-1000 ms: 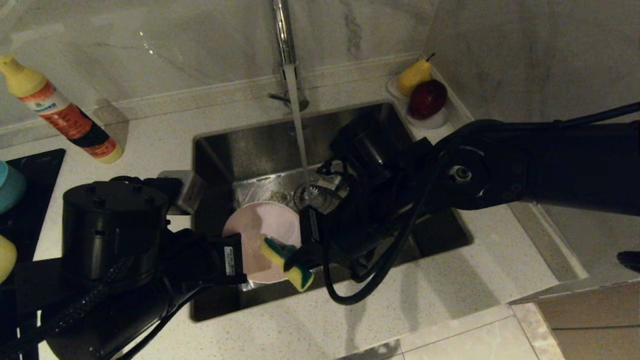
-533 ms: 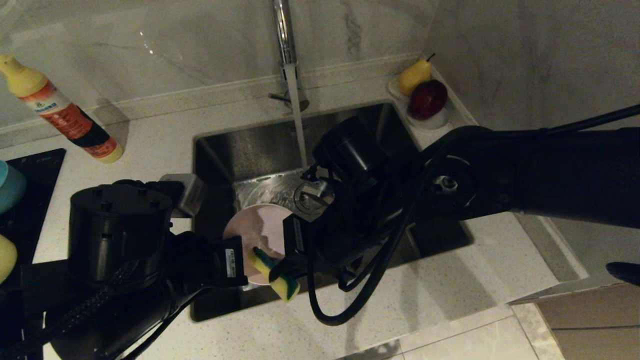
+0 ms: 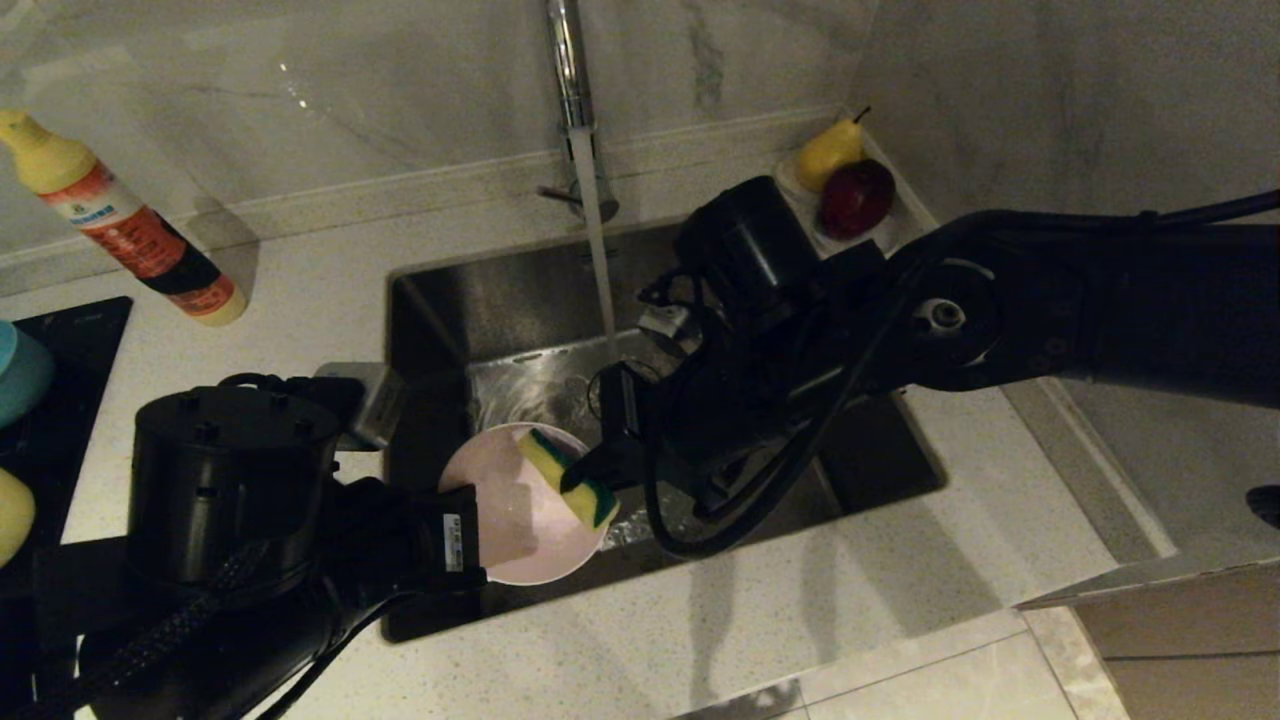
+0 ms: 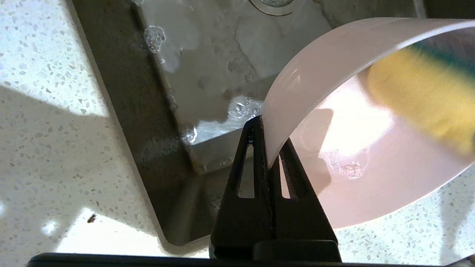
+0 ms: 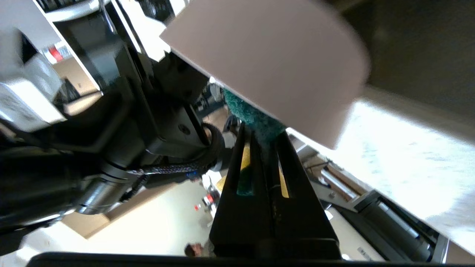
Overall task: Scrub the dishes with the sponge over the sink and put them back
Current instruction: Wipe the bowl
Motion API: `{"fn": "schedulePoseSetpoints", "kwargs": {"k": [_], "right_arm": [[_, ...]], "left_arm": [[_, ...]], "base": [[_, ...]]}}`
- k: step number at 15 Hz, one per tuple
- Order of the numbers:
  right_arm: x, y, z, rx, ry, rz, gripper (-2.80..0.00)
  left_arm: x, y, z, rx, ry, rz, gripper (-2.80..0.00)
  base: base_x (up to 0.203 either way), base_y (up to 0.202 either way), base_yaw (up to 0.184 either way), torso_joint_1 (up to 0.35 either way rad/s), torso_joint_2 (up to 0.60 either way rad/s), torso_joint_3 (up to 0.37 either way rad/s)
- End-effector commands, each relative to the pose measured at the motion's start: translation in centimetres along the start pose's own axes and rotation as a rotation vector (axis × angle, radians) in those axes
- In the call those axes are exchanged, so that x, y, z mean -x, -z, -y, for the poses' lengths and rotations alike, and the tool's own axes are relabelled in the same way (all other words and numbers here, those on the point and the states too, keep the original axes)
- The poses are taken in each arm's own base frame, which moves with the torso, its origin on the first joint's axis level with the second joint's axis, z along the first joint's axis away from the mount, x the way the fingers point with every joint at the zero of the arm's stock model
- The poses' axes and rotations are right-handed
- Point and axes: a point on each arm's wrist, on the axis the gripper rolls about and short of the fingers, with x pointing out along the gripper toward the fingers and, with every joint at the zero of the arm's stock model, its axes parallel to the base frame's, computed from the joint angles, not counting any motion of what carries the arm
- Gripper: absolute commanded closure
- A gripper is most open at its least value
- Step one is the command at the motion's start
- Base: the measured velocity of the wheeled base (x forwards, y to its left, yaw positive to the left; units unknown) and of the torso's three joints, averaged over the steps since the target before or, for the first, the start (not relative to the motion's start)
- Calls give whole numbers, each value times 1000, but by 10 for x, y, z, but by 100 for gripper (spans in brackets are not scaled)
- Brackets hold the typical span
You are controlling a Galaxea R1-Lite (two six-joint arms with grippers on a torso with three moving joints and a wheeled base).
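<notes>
Change since earlier: sponge (image 3: 566,476) moved from bowl's near rim up to its far rim.
Left gripper (image 4: 266,148): clamped on pink bowl (image 3: 520,505) rim, tilted over sink (image 3: 500,290).
Right gripper (image 5: 264,148): pinching sponge, long axis slanting across bowl's inside.

Head view above sink (image 3: 520,300); wrist close-ups sharing pink bowl (image 3: 515,510)

Pink bowl (image 3: 520,510) showing plain pale pink, no pattern. Sponge (image 3: 568,478) showing yellow foam with a dark green face. Sink (image 3: 520,300) reading grey steel. Tabletop (image 3: 330,270) showing white with fine dark speckles. Bottle (image 3: 130,235) at 10 o'clock wearing yellow cap, orange-red and black label.
</notes>
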Motion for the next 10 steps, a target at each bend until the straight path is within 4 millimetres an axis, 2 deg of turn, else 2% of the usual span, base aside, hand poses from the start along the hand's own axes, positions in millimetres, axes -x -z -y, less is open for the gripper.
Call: {"fn": "schedulePoseSetpoints", "kwargs": {"k": [1, 5, 10], "right_arm": [[14, -4, 1, -14, 3, 23, 0], [26, -1, 2, -37, 27, 10, 0], [0, 14, 6, -43, 50, -74, 0]], "left_arm": [[0, 0, 0, 7, -3, 4, 0], [0, -3, 1, 18, -3, 15, 0], [-1, -11, 2, 33, -1, 36, 0]], "base": [[0, 0, 0, 0, 0, 0], [0, 0, 0, 0, 0, 0], [0, 0, 0, 0, 0, 0]]}}
